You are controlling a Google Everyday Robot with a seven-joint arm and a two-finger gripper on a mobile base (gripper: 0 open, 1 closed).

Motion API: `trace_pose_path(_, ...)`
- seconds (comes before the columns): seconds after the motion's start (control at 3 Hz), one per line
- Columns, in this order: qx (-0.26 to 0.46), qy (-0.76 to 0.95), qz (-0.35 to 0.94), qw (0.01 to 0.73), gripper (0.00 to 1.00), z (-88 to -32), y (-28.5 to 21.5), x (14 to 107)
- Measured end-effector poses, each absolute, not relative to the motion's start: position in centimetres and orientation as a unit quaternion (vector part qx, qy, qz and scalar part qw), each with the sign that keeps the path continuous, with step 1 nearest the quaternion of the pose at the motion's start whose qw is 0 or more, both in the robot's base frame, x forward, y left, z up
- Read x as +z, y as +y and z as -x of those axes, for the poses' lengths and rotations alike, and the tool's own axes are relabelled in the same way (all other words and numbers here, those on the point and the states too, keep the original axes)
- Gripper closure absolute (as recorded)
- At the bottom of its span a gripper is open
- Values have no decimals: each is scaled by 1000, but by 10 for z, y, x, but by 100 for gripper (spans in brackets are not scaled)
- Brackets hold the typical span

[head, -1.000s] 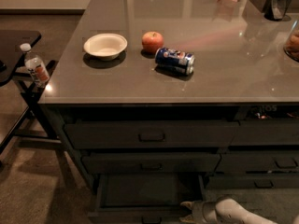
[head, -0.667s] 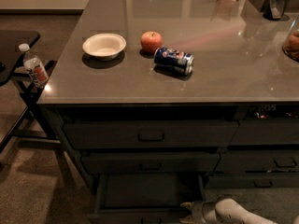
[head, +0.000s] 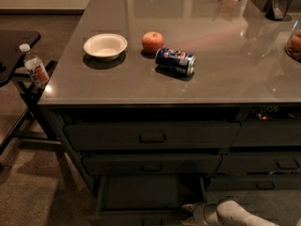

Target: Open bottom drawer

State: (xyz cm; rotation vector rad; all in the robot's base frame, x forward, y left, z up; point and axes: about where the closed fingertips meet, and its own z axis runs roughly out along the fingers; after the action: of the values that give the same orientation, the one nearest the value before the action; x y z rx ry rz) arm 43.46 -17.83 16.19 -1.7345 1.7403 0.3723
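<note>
The bottom drawer (head: 150,193) is the lowest of the left three-drawer stack. It stands pulled out, with its dark inside showing and its front (head: 136,217) at the lower edge of the view. My gripper (head: 192,213) is at the right end of that drawer front, at the bottom of the view, with the pale arm (head: 235,214) running off to the lower right. The drawer's handle is barely visible at the frame edge.
Two taller drawers (head: 151,135) sit above, and a neighbouring stack (head: 268,166) is to the right. On the grey counter (head: 211,74) are a white bowl (head: 105,45), an apple (head: 153,42) and a lying soda can (head: 175,60). A water bottle (head: 35,68) stands on a black stand at left.
</note>
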Motion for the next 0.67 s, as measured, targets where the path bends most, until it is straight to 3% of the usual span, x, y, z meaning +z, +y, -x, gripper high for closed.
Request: trace_pose_path(0.67, 142, 663, 661, 322, 12, -435, -178, 162)
